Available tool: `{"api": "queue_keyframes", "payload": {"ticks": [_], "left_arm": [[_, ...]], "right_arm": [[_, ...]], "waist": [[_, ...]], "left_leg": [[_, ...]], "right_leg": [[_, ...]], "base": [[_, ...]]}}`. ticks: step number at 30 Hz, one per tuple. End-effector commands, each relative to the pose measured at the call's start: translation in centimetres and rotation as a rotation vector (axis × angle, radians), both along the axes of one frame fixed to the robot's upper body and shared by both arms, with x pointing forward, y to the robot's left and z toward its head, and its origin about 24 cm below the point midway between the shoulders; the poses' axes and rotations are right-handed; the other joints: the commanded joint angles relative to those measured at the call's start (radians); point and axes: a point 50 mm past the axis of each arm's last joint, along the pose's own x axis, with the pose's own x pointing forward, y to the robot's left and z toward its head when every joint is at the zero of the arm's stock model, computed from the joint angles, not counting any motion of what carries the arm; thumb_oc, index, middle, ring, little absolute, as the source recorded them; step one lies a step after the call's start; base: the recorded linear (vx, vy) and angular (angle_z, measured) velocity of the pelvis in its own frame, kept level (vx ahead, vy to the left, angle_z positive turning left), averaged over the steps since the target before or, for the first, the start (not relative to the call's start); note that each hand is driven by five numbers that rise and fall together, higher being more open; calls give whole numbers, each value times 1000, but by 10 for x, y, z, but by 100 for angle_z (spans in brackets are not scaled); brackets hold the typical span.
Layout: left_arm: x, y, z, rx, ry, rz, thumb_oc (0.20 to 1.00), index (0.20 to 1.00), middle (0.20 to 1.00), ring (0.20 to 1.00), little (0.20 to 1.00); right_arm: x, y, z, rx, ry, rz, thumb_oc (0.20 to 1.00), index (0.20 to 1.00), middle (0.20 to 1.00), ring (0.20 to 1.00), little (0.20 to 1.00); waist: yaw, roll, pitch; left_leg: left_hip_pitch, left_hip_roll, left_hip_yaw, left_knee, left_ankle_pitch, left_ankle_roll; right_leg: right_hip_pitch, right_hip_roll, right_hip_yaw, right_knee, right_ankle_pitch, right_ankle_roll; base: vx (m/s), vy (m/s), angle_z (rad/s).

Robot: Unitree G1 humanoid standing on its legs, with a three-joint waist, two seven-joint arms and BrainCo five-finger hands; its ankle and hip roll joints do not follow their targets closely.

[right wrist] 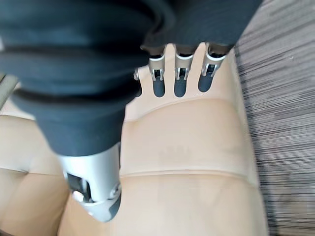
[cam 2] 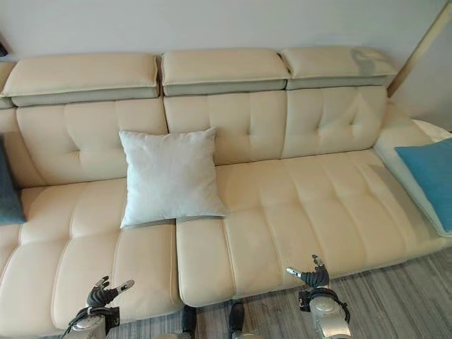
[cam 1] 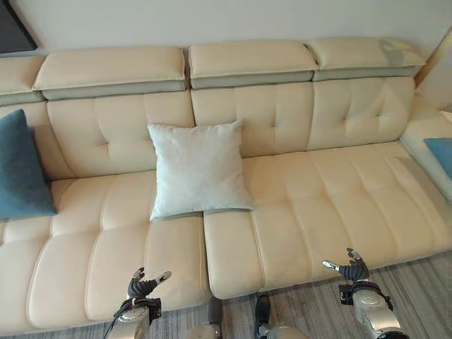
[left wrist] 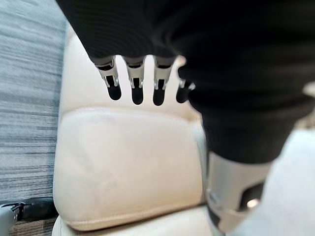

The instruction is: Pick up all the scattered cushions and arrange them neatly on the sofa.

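Note:
A white square cushion (cam 1: 198,168) leans upright against the backrest of the cream leather sofa (cam 1: 325,191), a little left of its middle. A dark blue cushion (cam 1: 21,166) stands at the sofa's far left end. A brighter blue cushion (cam 2: 429,176) lies on the side section at the far right. My left hand (cam 1: 143,286) hovers low over the front edge of the left seat, open and empty. My right hand (cam 1: 353,270) hangs by the front edge of the right seat, also open with nothing in it. In the wrist views, straight fingers (left wrist: 135,86) and fingers (right wrist: 179,73) point at bare seat leather.
Grey striped carpet (cam 1: 424,289) runs along the sofa's front. The sofa seat between the white cushion and the right side section is bare. A pale wall rises behind the headrests (cam 1: 251,60).

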Motion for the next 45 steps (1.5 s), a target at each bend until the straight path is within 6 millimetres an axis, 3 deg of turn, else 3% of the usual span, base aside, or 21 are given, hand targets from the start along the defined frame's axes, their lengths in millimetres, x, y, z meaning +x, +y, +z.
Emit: {"api": "queue_keyframes", "payload": {"ticks": [1,3,5,6,8,10,12,14,17,19,20,22,25,31,40,44,45], "left_arm": [[11,6,4,58,-13,-34,1000,1000,1000,1000,1000],[-4,6,-5,46,47,-25,1000,1000,1000,1000,1000],[-10,6,-8,40,68,-21,1000,1000,1000,1000,1000],[-20,6,-13,18,94,22,1000,1000,1000,1000,1000],[-29,7,-18,-17,114,85,1000,1000,1000,1000,1000],[-29,7,-18,-17,114,85,1000,1000,1000,1000,1000],[-34,5,-21,-41,125,110,1000,1000,1000,1000,1000],[-32,2,-20,-52,116,100,1000,1000,1000,1000,1000],[-29,-1,-20,-56,111,88,1000,1000,1000,1000,1000],[-25,-4,-18,-55,93,71,1000,1000,1000,1000,1000],[-26,-5,-19,-54,94,62,1000,1000,1000,1000,1000],[-26,-7,-18,-54,90,49,1000,1000,1000,1000,1000],[-25,-10,-17,-68,84,40,1000,1000,1000,1000,1000],[-32,-18,-23,-74,126,4,1000,1000,1000,1000,1000],[-39,-22,-29,-77,179,-18,1000,1000,1000,1000,1000],[-36,-23,-31,-53,204,-68,1000,1000,1000,1000,1000],[-28,-22,-28,-32,190,-90,1000,1000,1000,1000,1000]], "right_arm": [[16,-2,7,-9,-50,-4,1000,1000,1000,1000,1000],[6,-3,0,3,-18,-23,1000,1000,1000,1000,1000],[3,-4,-1,-2,-14,-27,1000,1000,1000,1000,1000],[3,-2,-1,-3,-11,-25,1000,1000,1000,1000,1000],[6,1,-2,-18,-3,0,1000,1000,1000,1000,1000],[6,1,-2,-18,-3,1,1000,1000,1000,1000,1000],[7,0,3,-43,-11,33,1000,1000,1000,1000,1000],[5,-3,3,-47,-12,24,1000,1000,1000,1000,1000],[6,-5,4,-53,-20,12,1000,1000,1000,1000,1000],[7,-5,4,-48,-16,12,1000,1000,1000,1000,1000],[4,-3,1,-37,-1,20,1000,1000,1000,1000,1000],[0,1,-3,-31,21,35,1000,1000,1000,1000,1000],[-5,4,-7,-27,42,46,1000,1000,1000,1000,1000],[-12,4,-12,-21,69,35,1000,1000,1000,1000,1000],[-19,11,-21,-2,110,35,1000,1000,1000,1000,1000],[-28,10,-25,26,125,-12,1000,1000,1000,1000,1000],[-29,8,-26,31,123,-35,1000,1000,1000,1000,1000]], "waist": [[-10,20,36],[-9,17,19],[-6,14,9],[16,1,6],[29,-7,5],[29,-7,3],[30,-1,25],[24,6,48],[19,11,72],[21,-6,86],[15,-10,68],[15,-14,46],[10,-20,31],[-5,-4,12],[-14,5,-2],[-50,15,7],[-63,24,22]], "left_leg": [[46,-12,-26,1,-72,8],[45,-20,-37,1,-73,12],[42,-24,-41,1,-69,11],[30,-24,-38,1,-57,4],[-5,-10,-32,1,-14,-19],[-7,-9,-33,1,-13,-19],[-47,15,-49,1,54,-70],[-77,29,-60,1,83,-90],[-89,31,-56,1,88,-99],[-60,0,-62,58,53,-64],[-35,-17,-45,78,-7,-46],[11,-47,-66,112,-72,-26],[70,-52,-60,141,-140,-11],[140,-47,-63,9,-108,-15],[151,-52,-44,1,-125,-5],[157,-53,11,1,-138,9],[154,-45,70,1,-143,17]], "right_leg": [[61,-34,65,260,-129,49],[96,-35,88,339,-137,46],[120,-33,97,329,-130,48],[199,-32,74,212,-165,35],[231,-8,51,96,-209,15],[230,-7,50,96,-209,15],[248,38,37,12,-209,-18],[240,58,20,-12,-200,-32],[230,59,-5,-12,-190,-35],[204,34,-19,-1,-166,-34],[194,26,-18,-9,-153,-27],[180,21,-13,-12,-143,-24],[172,19,-5,-12,-138,-23],[162,38,-7,-12,-127,-16],[159,28,22,-12,-102,4],[130,19,73,14,-84,22],[88,12,102,55,-79,38]], "base": [[-242,-72,2],[-99,-86,20],[-127,-150,3],[-229,-249,4],[-319,-301,-9],[-161,-150,6],[-381,-330,4],[-385,-267,17],[-360,-192,32],[-307,-121,20],[-265,-84,11],[-98,14,-5],[-26,52,-10],[-18,74,4],[-24,97,-7],[-73,119,-41],[-119,91,-83]]}}
